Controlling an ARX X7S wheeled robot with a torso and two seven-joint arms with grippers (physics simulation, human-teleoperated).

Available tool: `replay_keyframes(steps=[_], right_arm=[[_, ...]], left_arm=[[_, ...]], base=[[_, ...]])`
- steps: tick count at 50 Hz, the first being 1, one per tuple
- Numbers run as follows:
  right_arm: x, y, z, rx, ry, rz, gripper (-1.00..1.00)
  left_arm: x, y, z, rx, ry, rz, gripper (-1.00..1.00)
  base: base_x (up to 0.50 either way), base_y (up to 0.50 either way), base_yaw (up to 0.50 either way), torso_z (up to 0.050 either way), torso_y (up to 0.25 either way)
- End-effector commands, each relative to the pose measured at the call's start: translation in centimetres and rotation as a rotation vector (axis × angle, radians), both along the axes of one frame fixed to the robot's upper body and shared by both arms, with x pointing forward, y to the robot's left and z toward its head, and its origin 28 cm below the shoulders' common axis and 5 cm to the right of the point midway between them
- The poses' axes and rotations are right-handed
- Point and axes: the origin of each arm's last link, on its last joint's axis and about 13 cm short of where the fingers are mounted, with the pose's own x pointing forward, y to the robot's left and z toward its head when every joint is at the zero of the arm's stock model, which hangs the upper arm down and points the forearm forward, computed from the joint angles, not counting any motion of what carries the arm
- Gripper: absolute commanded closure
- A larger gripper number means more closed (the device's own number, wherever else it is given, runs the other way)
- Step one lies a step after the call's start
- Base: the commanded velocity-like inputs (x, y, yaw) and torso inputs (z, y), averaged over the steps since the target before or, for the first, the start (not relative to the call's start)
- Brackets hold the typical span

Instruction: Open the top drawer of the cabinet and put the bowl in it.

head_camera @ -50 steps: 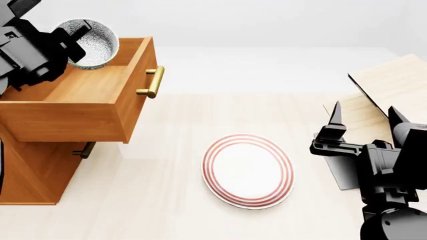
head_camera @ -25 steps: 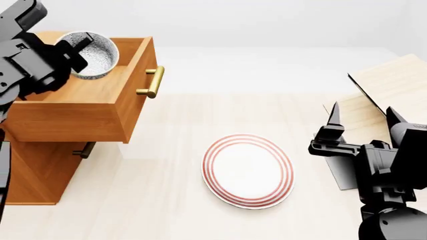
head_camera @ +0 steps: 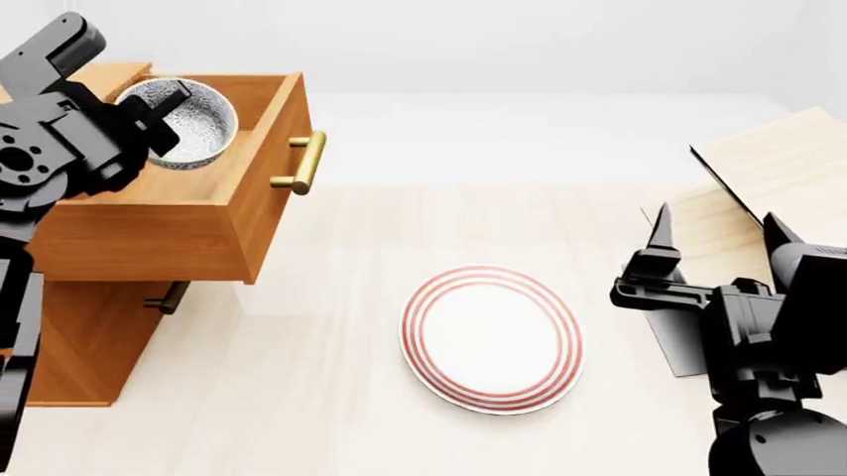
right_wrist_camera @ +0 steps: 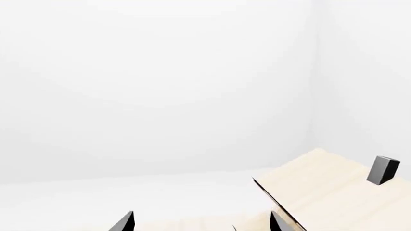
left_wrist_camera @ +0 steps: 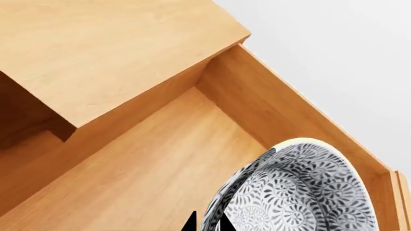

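The left end effector (head_camera: pixel 149 127) grips the bowl (head_camera: pixel 185 121), its fingertips mostly hidden; the bowl now sits lower in the drawer (head_camera: pixel 173 223). The right end effector (head_camera: pixel 715 243) is open.

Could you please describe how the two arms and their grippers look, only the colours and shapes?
Both arms are black with dark grey highlights, built from blocky, angular segments. The left gripper has thick, chunky housing with round joint covers. The right gripper has two thin, pointed, blade-like fingers on a boxy base. No cables or markings are visible.

left end effector (head_camera: pixel 157 109) clamped, right end effector (head_camera: pixel 715 233) spread
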Motion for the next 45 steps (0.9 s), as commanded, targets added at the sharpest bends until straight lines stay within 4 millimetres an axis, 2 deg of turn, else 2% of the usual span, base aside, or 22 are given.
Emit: replay_keyframes(steps=[1,7,8,29,37,45], right_arm=[[0.1,0.1,0.0,-0.001,0.002,0.001,-1.0],[0.1,0.1,0.0,-0.003,0.003,0.003,-1.0],[0.2,0.1,0.0,-0.002,0.003,0.003,-1.0],[0.1,0.1,-0.1,-0.002,0.003,0.002,-1.0],[0.0,0.2,0.1,-0.006,-0.004,0.003,-1.0],[-0.3,0.2,0.7,-0.022,-0.024,-0.004,-1.0]], left_arm=[[0.2,0.1,0.0,-0.004,-0.01,0.011,1.0],[0.1,0.1,0.1,-0.007,-0.013,0.003,1.0],[0.1,0.2,0.1,-0.006,-0.013,0.002,-1.0],[-0.5,0.0,1.2,0.017,-0.057,-0.023,-1.0],[-1.9,-0.4,3.8,0.081,-0.147,-0.055,-1.0],[-5.0,-1.0,6.5,0.141,-0.261,-0.099,-1.0]], base=[[0.0,0.0,0.0,0.0,0.0],[0.0,0.0,0.0,0.0,0.0],[0.0,0.0,0.0,0.0,0.0],[0.0,0.0,0.0,0.0,0.0],[0.0,0.0,0.0,0.0,0.0],[0.0,0.0,0.0,0.0,0.0]])
